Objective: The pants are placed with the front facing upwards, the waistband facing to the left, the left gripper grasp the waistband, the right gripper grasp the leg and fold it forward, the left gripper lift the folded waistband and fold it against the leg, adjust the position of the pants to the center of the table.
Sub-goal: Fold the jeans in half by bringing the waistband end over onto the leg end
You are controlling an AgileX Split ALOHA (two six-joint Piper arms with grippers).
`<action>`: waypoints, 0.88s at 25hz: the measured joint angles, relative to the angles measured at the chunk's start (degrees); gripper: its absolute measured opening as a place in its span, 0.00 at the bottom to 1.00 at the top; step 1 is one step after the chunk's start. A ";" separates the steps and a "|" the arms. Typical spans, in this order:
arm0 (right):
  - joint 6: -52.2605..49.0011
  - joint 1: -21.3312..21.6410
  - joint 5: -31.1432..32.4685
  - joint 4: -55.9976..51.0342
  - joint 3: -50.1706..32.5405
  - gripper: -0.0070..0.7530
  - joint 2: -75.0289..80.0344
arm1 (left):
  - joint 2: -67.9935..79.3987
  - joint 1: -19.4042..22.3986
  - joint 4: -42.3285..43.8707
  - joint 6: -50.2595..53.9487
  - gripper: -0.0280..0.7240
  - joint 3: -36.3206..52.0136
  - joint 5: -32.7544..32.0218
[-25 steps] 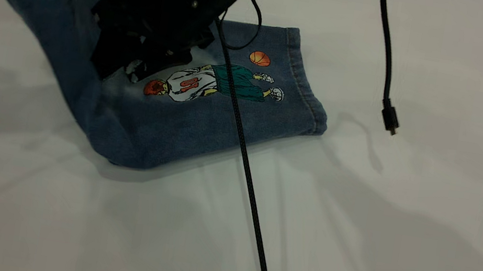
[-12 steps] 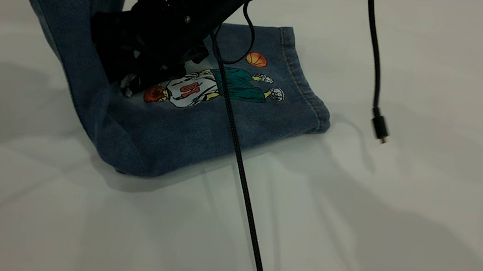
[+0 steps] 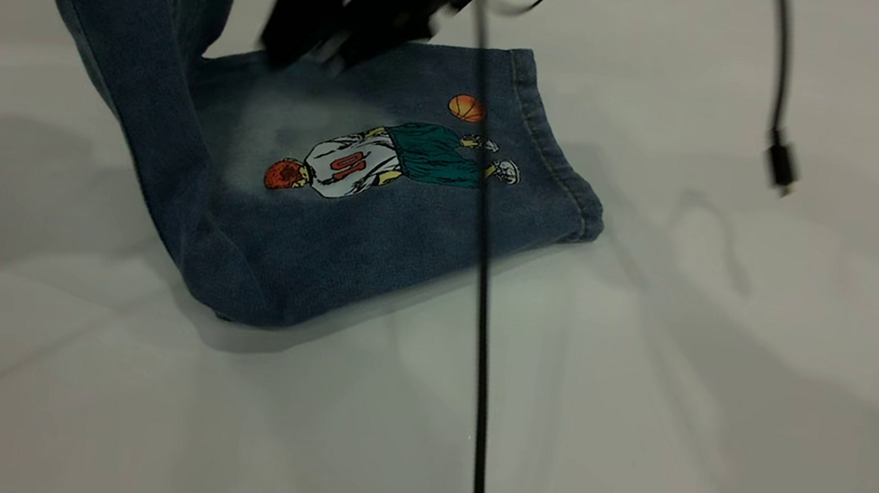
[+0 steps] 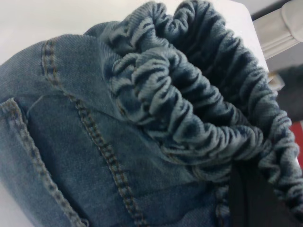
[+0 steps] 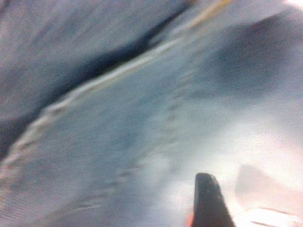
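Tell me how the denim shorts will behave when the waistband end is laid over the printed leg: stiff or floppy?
Probably floppy: the pants bend sharply where the raised part hangs. The ruched waistband looks stretchy and may bunch. The leg lies flat on the table, so it will likely stay put.

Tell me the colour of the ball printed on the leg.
Orange, with dark seam lines: the ball sits above the player print near the hem, clearest in the exterior view.

From my station, a black braided cable runs down across the scene in the exterior view, reaching its near edge. Well to its right, a second black cable hangs loose, its plug dangling free above the surface.
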State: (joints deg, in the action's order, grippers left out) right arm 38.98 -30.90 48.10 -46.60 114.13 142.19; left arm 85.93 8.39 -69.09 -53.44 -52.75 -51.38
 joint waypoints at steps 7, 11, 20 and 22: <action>-0.47 7.37 1.19 0.58 0.00 0.48 -7.58 | 0.24 -2.57 -1.57 -0.52 0.19 0.00 2.35; -0.47 9.80 1.20 0.58 0.00 0.48 -12.83 | 1.83 -7.16 -2.44 -1.80 0.19 0.00 7.75; 0.28 9.84 1.28 0.51 0.00 0.48 -23.71 | 12.76 -19.24 -11.50 -8.54 0.19 -0.65 22.12; 0.28 9.84 1.28 0.44 0.00 0.48 -24.76 | 16.08 -21.03 -15.75 -12.34 0.19 -1.68 23.27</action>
State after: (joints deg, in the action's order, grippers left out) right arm 39.26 -21.06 49.38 -46.16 114.13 117.43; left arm 102.01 -12.64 -84.83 -65.79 -54.42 -28.11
